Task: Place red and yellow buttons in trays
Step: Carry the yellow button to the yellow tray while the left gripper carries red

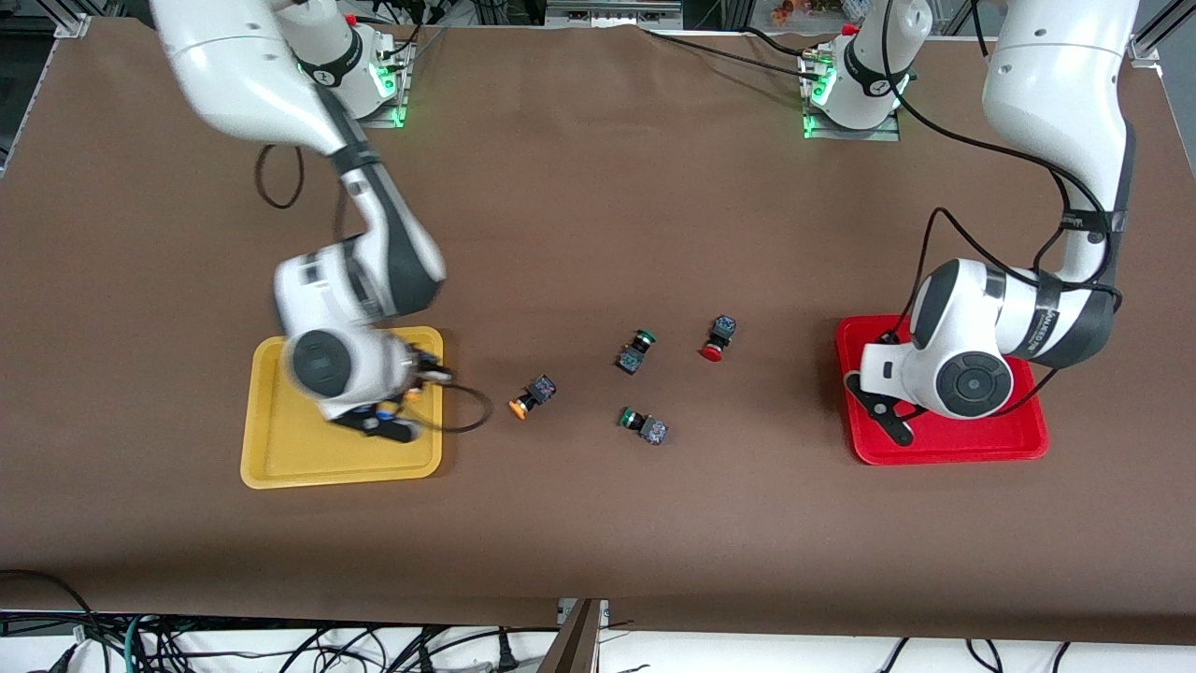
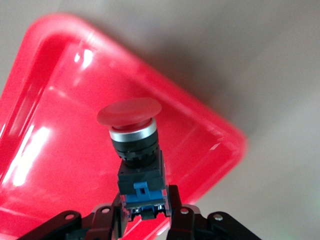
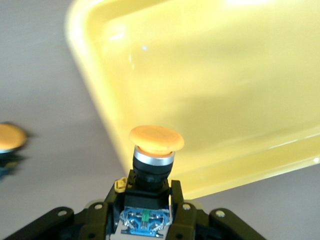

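Note:
My left gripper (image 2: 144,212) is shut on the dark body of a red-capped button (image 2: 131,127), held over the red tray (image 2: 45,165). In the front view it (image 1: 883,407) hangs over the red tray (image 1: 944,447) at the end toward the table's middle, and its button is hidden. My right gripper (image 3: 145,210) is shut on an orange-yellow-capped button (image 3: 155,147) over the rim of the yellow tray (image 3: 225,75). In the front view it (image 1: 416,383) is over the yellow tray's (image 1: 280,449) edge toward the table's middle. A second orange-yellow button (image 1: 531,396) and a second red button (image 1: 718,338) lie on the table between the trays.
Two green-capped buttons (image 1: 635,350) (image 1: 645,425) lie on the brown table between the loose orange-yellow and red buttons. The loose orange-yellow button's cap also shows at the edge of the right wrist view (image 3: 10,137). A black cable loop (image 1: 467,411) hangs beside the yellow tray.

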`<state>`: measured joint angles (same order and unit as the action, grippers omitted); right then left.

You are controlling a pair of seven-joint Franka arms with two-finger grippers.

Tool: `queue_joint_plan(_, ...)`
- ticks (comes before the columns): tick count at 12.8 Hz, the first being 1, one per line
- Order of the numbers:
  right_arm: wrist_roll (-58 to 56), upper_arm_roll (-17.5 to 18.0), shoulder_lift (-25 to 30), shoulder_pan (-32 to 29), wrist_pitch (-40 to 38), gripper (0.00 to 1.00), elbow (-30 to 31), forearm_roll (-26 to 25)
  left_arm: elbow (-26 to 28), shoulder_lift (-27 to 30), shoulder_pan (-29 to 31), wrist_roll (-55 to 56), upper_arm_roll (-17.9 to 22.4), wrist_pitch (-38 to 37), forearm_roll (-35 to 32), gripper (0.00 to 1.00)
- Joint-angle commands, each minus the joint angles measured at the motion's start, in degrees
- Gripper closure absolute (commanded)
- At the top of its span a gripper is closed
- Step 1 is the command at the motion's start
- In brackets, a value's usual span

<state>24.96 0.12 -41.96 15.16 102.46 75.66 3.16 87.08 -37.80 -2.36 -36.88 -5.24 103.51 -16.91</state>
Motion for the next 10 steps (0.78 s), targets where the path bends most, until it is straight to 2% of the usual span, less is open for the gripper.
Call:
queue_joint_plan(1,-13.92,-0.56,0.04,-6.61,-1.39,1.0,2.12,-0.52,0.1,-1.49,2.44,-1.0,-0.82,3.71,-2.25,0.01)
queue_joint_plan(3,-20.8,-0.56,-1.01,-11.36,-0.95,1.0,2.74,-0.52,0.19,1.22,1.84,-1.45,-3.09,2.06,-1.29,0.0)
queue_joint_plan(5,-25.2,-0.65,-2.68,-13.57,0.8,1.0,2.83,-0.52,0.1,2.81,1.84,3.09,-10.19,-2.24,-0.67,0.0)
queue_joint_plan(6,-26.35,-0.65,-3.12,-14.19,1.68,0.94,3.18,-0.61,0.1,2.99,1.75,10.09,-13.1,-3.04,0.81,0.0)
queue_joint_plan(7,-26.45,-0.65,-3.3,-14.37,2.12,0.22,3.09,-1.22,0.19,2.56,1.4,17.2,-15.3,-2.88,2.91,0.0)
queue_joint_plan(8,-25.93,-0.56,-3.21,-14.11,2.04,0.01,2.92,-1.92,0.19,1.6,0.0,24.06,-16.71,-2.53,3.55,0.0)
queue_joint_plan(10,-23.92,-0.03,-2.43,-11.58,1.51,0.0,2.57,-1.14,1.93,1.06,-3.86,37.34,-17.17,0.27,3.55,0.0)
